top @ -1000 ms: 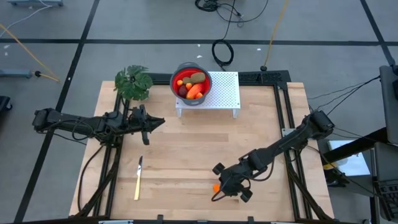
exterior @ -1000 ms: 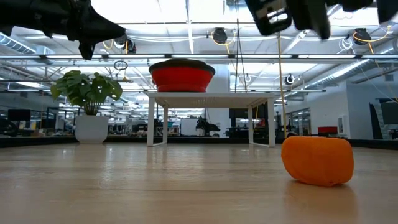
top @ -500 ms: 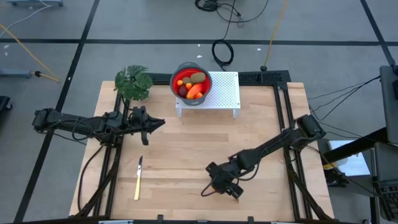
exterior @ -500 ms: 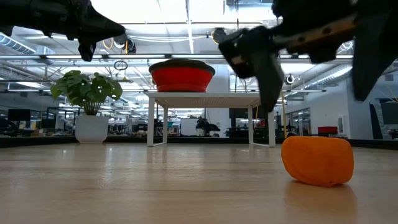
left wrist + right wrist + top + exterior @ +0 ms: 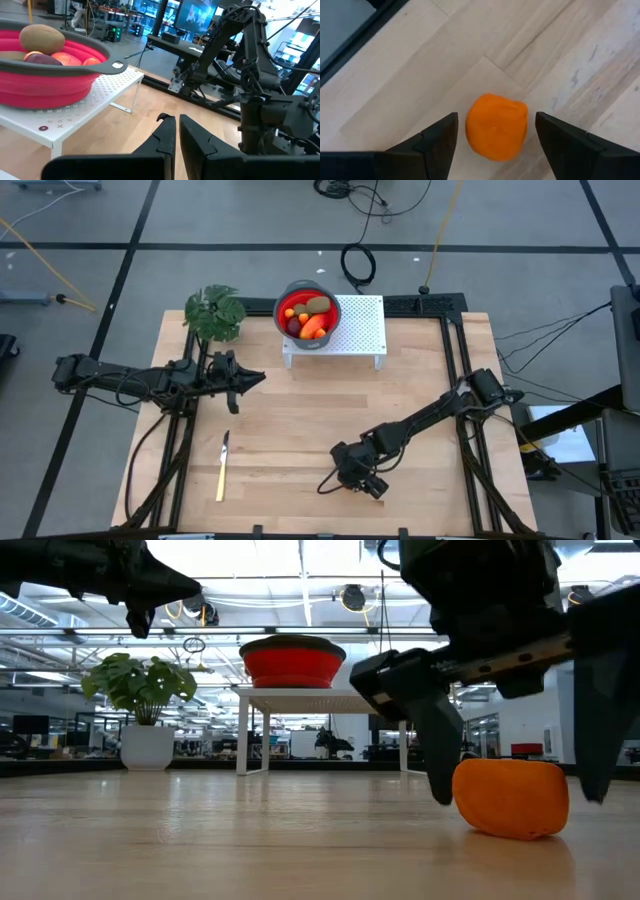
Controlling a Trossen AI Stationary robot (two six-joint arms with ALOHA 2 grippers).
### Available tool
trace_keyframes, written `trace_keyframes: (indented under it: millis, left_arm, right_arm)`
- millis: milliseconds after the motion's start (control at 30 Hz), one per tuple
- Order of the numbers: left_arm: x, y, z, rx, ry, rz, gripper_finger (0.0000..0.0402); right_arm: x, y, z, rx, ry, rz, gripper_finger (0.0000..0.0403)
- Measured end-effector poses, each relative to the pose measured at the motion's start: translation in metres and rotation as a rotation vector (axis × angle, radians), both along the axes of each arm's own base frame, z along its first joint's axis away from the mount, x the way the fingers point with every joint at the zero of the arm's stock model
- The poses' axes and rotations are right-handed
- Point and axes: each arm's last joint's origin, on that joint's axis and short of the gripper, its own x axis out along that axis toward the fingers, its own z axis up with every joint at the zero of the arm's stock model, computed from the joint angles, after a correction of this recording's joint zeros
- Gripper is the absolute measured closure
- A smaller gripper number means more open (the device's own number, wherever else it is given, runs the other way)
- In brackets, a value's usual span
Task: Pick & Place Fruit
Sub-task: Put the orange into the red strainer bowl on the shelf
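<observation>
A small orange fruit [image 5: 496, 127] lies on the wooden table near its front edge, also showing in the low view [image 5: 510, 800]. My right gripper [image 5: 496, 120] stands open over it, slanting down, one finger on each side and a gap to the fruit on both. From above, that gripper [image 5: 347, 478] hides the fruit. More fruit [image 5: 306, 316] sits in the red bowl [image 5: 284, 298] on the white perforated stand [image 5: 362, 328] at the back. My left gripper [image 5: 256, 377] hangs shut and level over the table's left part, holding nothing.
A pale-yellow knife [image 5: 222, 468] lies near the front left. A green potted plant [image 5: 214, 312] stands at the back left corner. The table's front edge runs close in front of my right gripper. Bare wood lies between the orange fruit and the stand.
My right gripper has come down and a little toward the table's left, from well above the orange fruit to table height. Its fingers now stand on either side of the fruit, which has not moved.
</observation>
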Motion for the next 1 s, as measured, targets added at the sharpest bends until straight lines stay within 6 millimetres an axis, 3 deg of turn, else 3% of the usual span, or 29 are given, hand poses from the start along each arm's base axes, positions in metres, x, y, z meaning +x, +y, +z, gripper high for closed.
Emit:
trace_keyframes:
  millis: [167,467,633,833,1000]
  left_arm:
    - [0.000,0.000,0.000,-0.001,0.000,0.001,0.0380]
    - [0.000,0.000,0.000,0.002,0.001,0.002,0.0380]
    - [0.000,0.000,0.000,0.002,0.000,0.003,0.0380]
    - [0.000,0.001,0.001,0.001,-0.010,0.020,0.0380]
    - [0.000,-0.001,0.006,-0.058,-0.072,-0.022,0.0380]
  right_arm:
    - [0.001,0.000,-0.002,-0.004,-0.003,0.000,0.0166]
    - [0.000,-0.001,-0.002,-0.006,0.006,-0.001,0.0258]
    - [0.000,-0.003,0.004,0.011,0.007,-0.035,0.0279]
    - [0.004,-0.019,0.025,-0.016,-0.041,-0.200,0.0280]
    - [0.010,-0.040,0.053,0.020,-0.131,-0.438,0.0280]
